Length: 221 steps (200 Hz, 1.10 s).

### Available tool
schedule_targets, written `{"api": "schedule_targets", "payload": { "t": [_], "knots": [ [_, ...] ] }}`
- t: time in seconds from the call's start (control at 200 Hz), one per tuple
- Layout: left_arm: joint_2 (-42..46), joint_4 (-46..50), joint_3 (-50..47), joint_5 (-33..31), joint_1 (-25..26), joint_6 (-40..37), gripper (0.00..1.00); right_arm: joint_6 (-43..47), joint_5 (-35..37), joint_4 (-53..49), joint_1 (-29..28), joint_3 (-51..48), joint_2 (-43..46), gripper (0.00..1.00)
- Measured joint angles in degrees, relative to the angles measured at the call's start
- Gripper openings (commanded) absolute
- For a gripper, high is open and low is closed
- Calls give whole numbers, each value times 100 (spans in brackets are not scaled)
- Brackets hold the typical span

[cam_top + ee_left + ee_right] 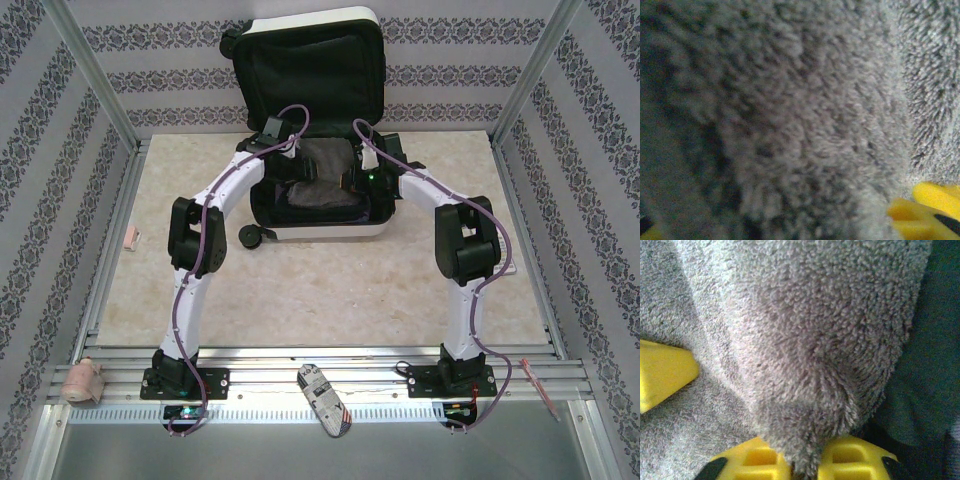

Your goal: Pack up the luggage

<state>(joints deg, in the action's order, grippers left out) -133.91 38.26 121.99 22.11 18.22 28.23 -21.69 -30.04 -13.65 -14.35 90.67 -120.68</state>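
from the top camera, the luggage (330, 231) is lying open, its lid (310, 70) standing upright behind, and a grey towel (325, 160) is resting inside it. the left gripper (289, 165) and right gripper (356, 180) are both reaching into the luggage, onto the towel.

at the left wrist, the towel is pressing close to the lens, with one yellow finger (927, 212) showing. i cannot tell how far this pincer is parted.

at the right wrist, the yellow fingers (755, 462) are nipping a fold of towel between them, nearly closed, beside the luggage's black lining (927, 365).
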Motion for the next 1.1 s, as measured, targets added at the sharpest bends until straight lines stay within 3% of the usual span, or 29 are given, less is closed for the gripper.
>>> {"api": "schedule_targets", "payload": {
  "t": [0.19,0.505,0.839,1.104],
  "knots": [
    [2,59,144,35,-74,79,61,72,-28,-26,0,-9,79,32],
    [188,573,1182,-291,-348,46,63,234,2,-511,0,-9,592,49],
    [876,621,960,-85,-280,79,64,258,-9,-673,0,-7,1204,50],
    [1027,173,393,216,278,297,64,59,-103,-656,0,149,1215,45]
  ]
}}
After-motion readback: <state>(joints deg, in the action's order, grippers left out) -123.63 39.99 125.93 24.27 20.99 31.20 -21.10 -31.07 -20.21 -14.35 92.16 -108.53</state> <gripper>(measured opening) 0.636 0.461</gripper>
